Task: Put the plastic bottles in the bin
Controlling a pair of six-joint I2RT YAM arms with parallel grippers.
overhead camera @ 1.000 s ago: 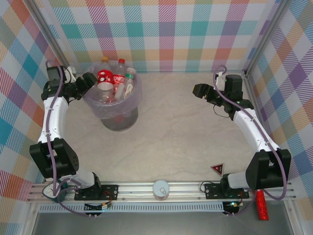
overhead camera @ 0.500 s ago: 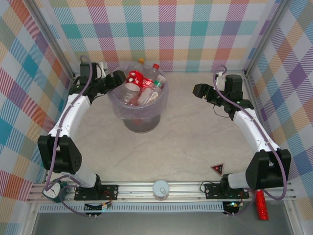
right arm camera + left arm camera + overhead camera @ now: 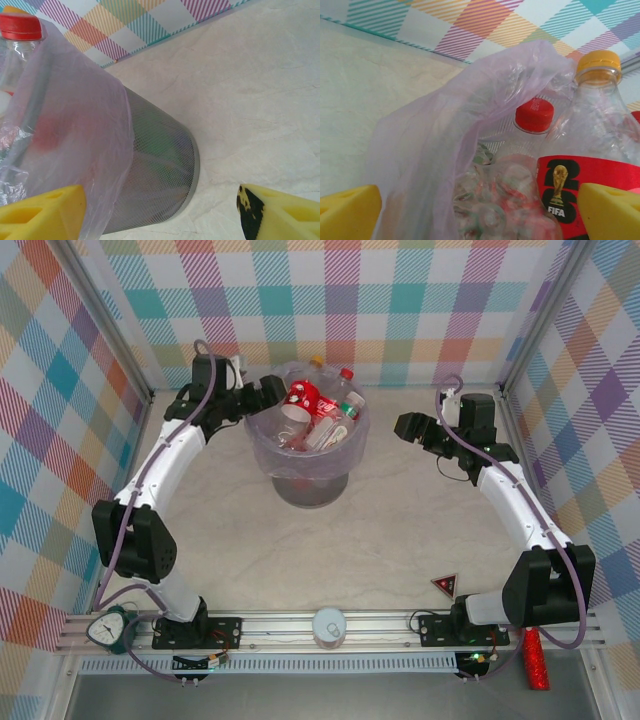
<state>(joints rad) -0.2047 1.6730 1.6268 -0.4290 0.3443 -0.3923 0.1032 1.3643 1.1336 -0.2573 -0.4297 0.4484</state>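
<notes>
The bin (image 3: 313, 472) stands at the back middle of the table, a grey mesh can lined with a pale-purple bag, and several plastic bottles (image 3: 315, 412) with red labels fill it past the rim. My left gripper (image 3: 266, 393) is at the bin's left rim, open. In the left wrist view the bag's edge (image 3: 445, 140), a yellow-capped bottle (image 3: 594, 135) and a red-capped bottle (image 3: 534, 115) lie between its wide-apart yellow fingers (image 3: 347, 210). My right gripper (image 3: 408, 426) hangs open to the right of the bin, apart from it. Ahead of it are the mesh wall (image 3: 160, 165) and the bag (image 3: 75, 125).
A red triangular marker (image 3: 445, 586) lies near the right arm's base. A white round cap (image 3: 329, 625) sits on the front rail, and a red glittery stick (image 3: 536, 658) lies beyond it at the right. Checked walls close in the back and both sides.
The bin has slid from the back left toward the middle, with my left gripper following at its rim. The left jaws now stand wider. The right arm has not moved.
</notes>
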